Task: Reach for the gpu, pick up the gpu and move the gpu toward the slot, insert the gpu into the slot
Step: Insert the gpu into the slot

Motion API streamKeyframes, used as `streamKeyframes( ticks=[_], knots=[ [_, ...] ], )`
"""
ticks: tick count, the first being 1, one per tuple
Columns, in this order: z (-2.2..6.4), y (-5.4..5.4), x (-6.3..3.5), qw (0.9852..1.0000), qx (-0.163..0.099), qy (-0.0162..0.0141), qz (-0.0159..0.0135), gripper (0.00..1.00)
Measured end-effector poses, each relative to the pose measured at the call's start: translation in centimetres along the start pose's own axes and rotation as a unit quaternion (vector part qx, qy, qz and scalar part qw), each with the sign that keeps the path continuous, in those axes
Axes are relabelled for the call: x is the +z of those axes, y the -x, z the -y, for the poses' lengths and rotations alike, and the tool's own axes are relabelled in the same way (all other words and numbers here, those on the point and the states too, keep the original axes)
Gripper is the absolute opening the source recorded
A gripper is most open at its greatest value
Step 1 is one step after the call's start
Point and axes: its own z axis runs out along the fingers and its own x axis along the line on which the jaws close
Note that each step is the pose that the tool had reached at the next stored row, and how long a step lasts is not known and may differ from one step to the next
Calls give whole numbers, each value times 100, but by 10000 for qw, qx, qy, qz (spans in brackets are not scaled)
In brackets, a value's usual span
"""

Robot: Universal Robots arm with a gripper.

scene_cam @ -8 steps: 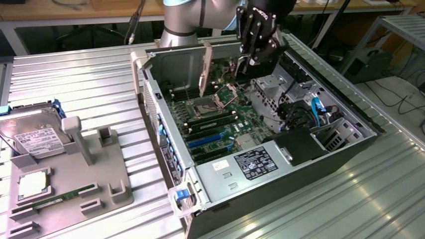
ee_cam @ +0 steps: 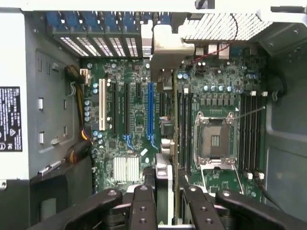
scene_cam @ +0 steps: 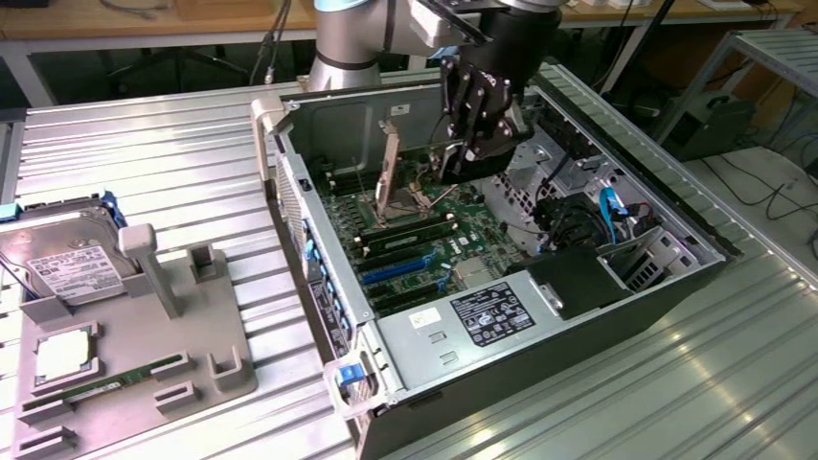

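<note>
Grey fixture (scene_cam: 179, 355) w/ an HDD (scene_cam: 71, 268) at its back corner sits on the ribbed metal table (scene_cam: 153, 163), at the ext. view's left. Beside it is an open PC case (scene_cam: 601, 326), w/ the motherboard (ee_cam: 129, 143) on its floor. The gripper (scene_cam: 473, 153) is inside the case, fingers (ee_cam: 142, 206) clenched on the gpu (ee_cam: 165, 45), held on edge over the board, bracket end toward the case's rear wall. The card hangs just beside the blue slot (ee_cam: 150, 108), on the CPU socket (ee_cam: 214, 139) side, not in it
</note>
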Motion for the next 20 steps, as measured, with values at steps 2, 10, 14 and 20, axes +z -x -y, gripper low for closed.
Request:
streamKeyframes(
  ticks=[2,10,14,20],
  knots=[
    [-14,-1,31,10000,1,31,0,27],
    [-102,1,125,10000,2,41,-1,27],
    [-115,1,199,10000,2,41,-1,27],
    [-224,0,313,10000,2,41,-1,27]
  ],
)
